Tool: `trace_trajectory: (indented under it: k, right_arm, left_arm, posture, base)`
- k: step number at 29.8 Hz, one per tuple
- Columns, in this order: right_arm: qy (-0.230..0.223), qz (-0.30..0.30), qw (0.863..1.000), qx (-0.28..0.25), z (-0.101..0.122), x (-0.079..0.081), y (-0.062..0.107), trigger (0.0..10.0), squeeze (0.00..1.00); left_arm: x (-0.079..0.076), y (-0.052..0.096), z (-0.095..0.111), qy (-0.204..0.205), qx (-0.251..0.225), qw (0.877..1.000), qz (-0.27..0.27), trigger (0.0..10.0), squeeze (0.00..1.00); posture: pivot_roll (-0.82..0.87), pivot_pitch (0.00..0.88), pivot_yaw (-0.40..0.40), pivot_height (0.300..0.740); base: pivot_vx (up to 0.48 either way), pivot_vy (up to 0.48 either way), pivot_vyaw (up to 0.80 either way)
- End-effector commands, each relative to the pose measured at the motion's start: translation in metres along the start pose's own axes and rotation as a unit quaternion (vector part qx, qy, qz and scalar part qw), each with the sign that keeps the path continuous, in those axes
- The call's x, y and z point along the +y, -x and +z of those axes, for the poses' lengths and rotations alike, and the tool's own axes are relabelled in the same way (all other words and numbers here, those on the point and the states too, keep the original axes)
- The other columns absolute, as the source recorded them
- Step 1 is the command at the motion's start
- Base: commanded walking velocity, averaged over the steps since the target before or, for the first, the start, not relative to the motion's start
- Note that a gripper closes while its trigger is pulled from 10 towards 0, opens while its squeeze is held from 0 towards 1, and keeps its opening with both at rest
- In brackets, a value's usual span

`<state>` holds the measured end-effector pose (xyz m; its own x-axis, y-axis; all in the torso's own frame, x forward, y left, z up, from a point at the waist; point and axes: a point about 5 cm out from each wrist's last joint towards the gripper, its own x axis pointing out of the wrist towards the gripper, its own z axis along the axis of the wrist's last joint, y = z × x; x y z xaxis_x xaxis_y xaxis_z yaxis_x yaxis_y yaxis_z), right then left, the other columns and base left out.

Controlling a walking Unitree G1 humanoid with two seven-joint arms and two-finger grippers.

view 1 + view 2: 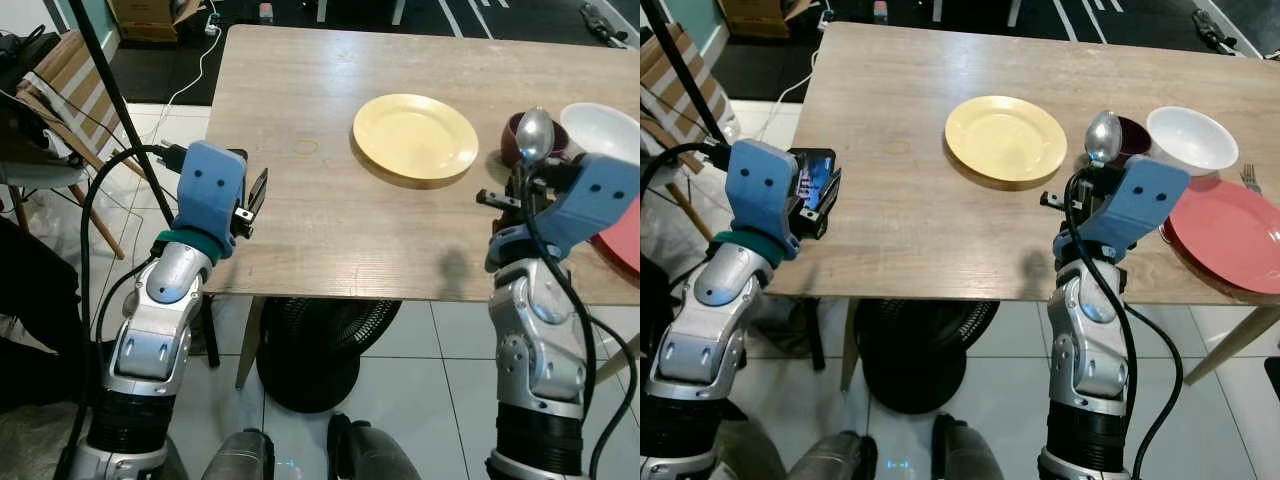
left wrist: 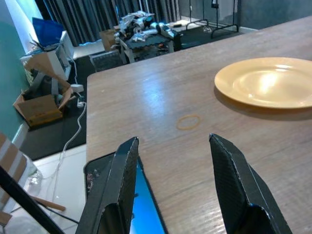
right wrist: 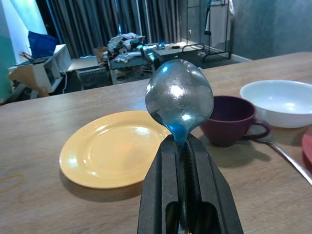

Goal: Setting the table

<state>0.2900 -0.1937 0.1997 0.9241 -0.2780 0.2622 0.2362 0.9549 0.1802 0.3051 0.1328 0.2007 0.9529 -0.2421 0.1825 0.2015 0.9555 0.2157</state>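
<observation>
One spoon (image 3: 179,97) is pinched upright by its handle in the closed right gripper (image 3: 187,161), centre frame. It could be tipped or dropped onto the plate (image 3: 114,148) when lowered; the left gripper (image 2: 175,170) is held open, empty.

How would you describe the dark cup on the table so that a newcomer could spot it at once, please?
Start at the wooden table and find the yellow plate near its middle. Toward the robot's right, the maroon cup sits between that plate and the white bowl. It is the only dark, handled vessel there.
</observation>
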Motion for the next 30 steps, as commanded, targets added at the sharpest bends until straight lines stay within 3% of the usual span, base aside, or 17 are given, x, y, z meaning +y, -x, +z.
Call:
trace_trajectory:
  k: [1,21,30]
  right_arm:
    - [0.007,-0.009,1.000,0.008,-0.007,-0.003,0.004,10.0,0.00]
    - [0.022,-0.009,1.000,0.017,-0.018,-0.005,0.005,10.0,0.00]
    - [0.027,0.002,0.999,0.018,-0.020,0.001,0.010,10.0,0.00]
  left_arm:
    - [0.000,-0.001,-0.007,0.016,0.019,1.000,0.004,10.0,0.00]
    - [-0.001,-0.006,-0.012,0.023,0.022,0.999,0.023,10.0,0.00]
    - [-0.001,-0.005,-0.013,0.017,0.023,0.999,0.021,10.0,0.00]
  posture:
    - [0.05,0.043,0.017,0.740]
    - [0.03,0.032,0.023,0.740]
    - [0.03,0.038,0.021,0.740]
  base:
    - [0.000,0.000,0.00]
    - [0.000,0.000,0.00]
    - [-0.338,0.000,0.00]
